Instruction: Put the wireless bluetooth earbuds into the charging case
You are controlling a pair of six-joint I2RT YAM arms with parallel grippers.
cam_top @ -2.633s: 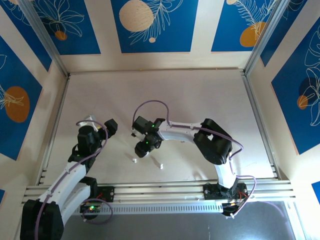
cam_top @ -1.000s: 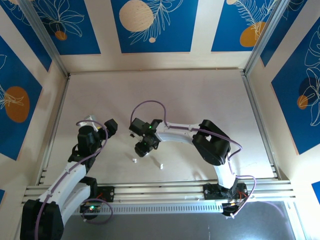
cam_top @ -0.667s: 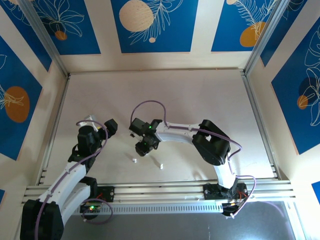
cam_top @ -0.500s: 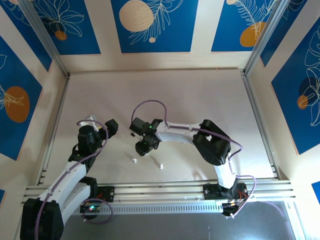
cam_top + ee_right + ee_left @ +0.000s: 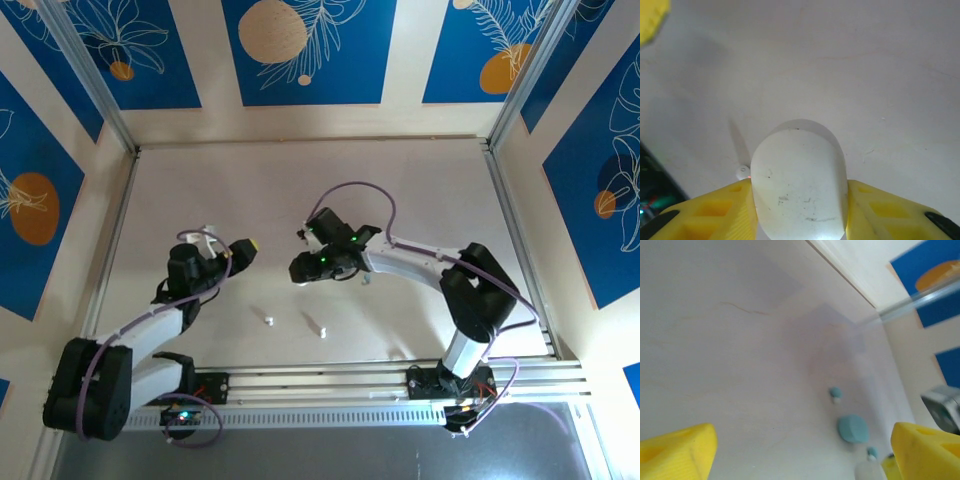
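One white earbud (image 5: 269, 320) and a 2nd white earbud (image 5: 322, 330) were shown lying loose on the table (image 5: 420, 190), near the arm bases, neither seated in a case. A pale blue earbud (image 5: 835, 392) and another pale blue earbud (image 5: 871, 452) were seen either side of a blue case (image 5: 852, 428). A white case (image 5: 799, 165) was gripped betw. the yellow fingers of the right gripper (image 5: 799, 200). The left gripper (image 5: 804, 437) was held wide apart, w/ nothing in it. Risk, as judged: the smooth case could be twisted or dropped if the grip slackened, & the tiny buds could be knocked away by a low pass. No brand, label or writing could be read.
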